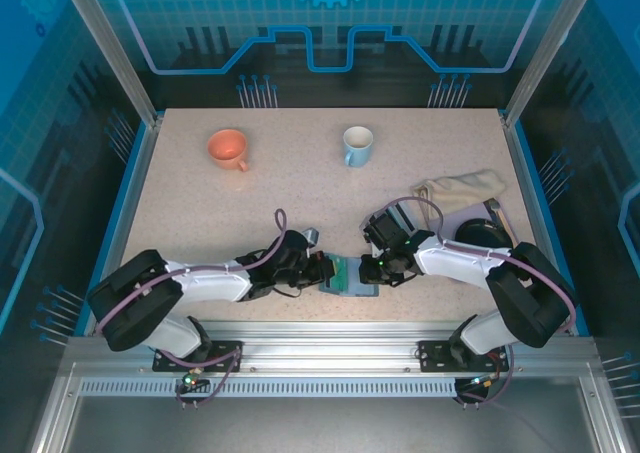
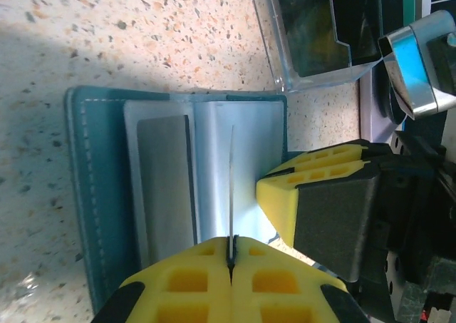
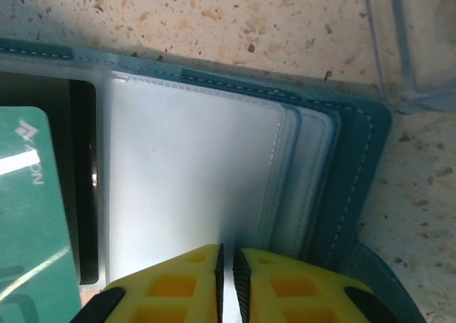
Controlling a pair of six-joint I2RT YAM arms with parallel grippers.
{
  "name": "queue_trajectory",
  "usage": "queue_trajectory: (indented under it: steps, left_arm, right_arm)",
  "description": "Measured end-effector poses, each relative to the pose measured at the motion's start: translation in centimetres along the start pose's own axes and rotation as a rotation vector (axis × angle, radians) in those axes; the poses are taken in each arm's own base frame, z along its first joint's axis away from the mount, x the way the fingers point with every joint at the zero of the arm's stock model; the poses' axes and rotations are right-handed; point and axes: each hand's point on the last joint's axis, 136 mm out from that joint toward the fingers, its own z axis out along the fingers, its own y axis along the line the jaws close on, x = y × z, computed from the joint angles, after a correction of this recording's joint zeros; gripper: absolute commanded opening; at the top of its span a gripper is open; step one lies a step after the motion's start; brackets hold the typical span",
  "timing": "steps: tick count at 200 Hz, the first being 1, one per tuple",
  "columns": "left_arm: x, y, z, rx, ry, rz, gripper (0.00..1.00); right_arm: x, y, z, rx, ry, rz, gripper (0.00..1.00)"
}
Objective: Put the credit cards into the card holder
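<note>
- Orange cup [image 1: 228,148] stands at the far left of the speckled stone-look table [image 1: 180,223], well apart from the work.
- Yellow ribbed pads of the left gripper [image 2: 230,259] are pressed flat together on a green card [image 2: 232,173]. They hold it up on edge, so it reads as a thin bright line.
- Teal and stitched along its border, the card holder [image 2: 92,195] lies open near the front edge of the table, between the two grippers. It looks like soft leatherette, with glossy, floppy plastic pockets stacked inside.
- The green card [image 3: 28,216], with a pale logo, is held over the left of the open pockets, with a dark card [image 3: 87,195] just beside it. Whether the dark one is fully seated in a pocket I cannot tell.
- The right gripper [image 3: 228,266] has its jaws drawn narrow. It seems to nip the lower edge of a frosted sleeve, though the contact itself is hidden under the pads.
- Beige cloth [image 1: 462,187] lies crumpled at the far right.
- The step in hand looks like spreading the pockets for loading. Next, the left gripper likely has to bring its rigid card squarely to a pocket mouth. The slack film could buckle or close if it is not held taut.
</note>
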Motion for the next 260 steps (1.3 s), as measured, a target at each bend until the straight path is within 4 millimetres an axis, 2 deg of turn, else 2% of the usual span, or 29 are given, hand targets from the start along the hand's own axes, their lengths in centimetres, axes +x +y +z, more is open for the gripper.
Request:
queue_trajectory:
  steps: [44, 181, 234, 260]
  left_arm:
    - [0.5, 1.5, 1.2, -0.037, 0.021, -0.012, 0.02]
    - [0.3, 1.0, 2.5, -0.032, 0.04, -0.04, 0.03]
    - [0.5, 1.1, 3.5, -0.051, 0.074, -0.076, 0.07]
    - [0.4, 1.0, 3.6, -0.047, 0.074, -0.085, 0.07]
  right_arm:
    - [-0.1, 0.0, 0.0, 0.002, -0.002, -0.001, 0.17]
    - [-0.4, -0.1, -0.3, 0.03, 0.002, -0.014, 0.2]
    - [-0.8, -0.6, -0.8, 0.068, -0.015, -0.021, 0.27]
    - [-1.0, -1.4, -1.8, 0.1, -0.043, -0.013, 0.3]
